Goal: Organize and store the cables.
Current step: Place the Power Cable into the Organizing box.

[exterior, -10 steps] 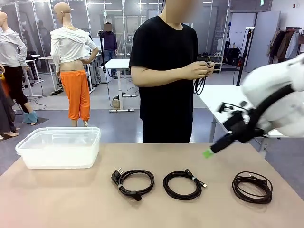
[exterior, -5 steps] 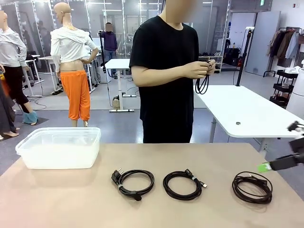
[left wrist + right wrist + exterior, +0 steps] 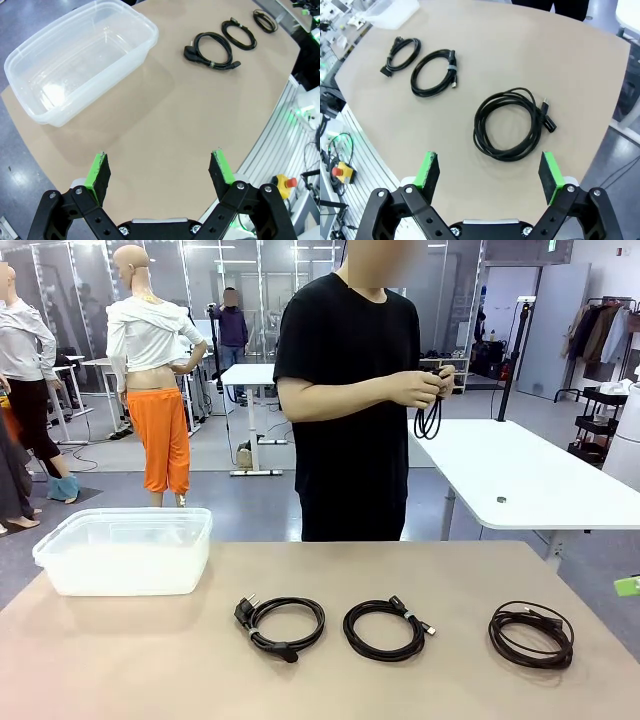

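Three coiled black cables lie in a row on the tan table: a left coil (image 3: 279, 623), a middle coil (image 3: 386, 629) and a right coil (image 3: 531, 633). The person across the table holds another cable (image 3: 428, 418) in both hands. My right gripper (image 3: 489, 175) hangs open high above the right coil (image 3: 510, 124), with the other two coils (image 3: 434, 72) (image 3: 401, 54) farther off. A green pad (image 3: 628, 586) of that gripper shows at the right edge of the front view. My left gripper (image 3: 159, 170) is open above bare table, and the cables (image 3: 212, 47) lie far ahead.
A clear plastic bin (image 3: 125, 550) stands empty at the table's far left; in the left wrist view the bin (image 3: 80, 56) is ahead of my fingers. A white table (image 3: 510, 475) stands behind the person. A red emergency button (image 3: 342, 172) sits below the table edge.
My right arm has swung from over the table's right side out to the right edge of the front view. The person keeps handling the cable in both hands.
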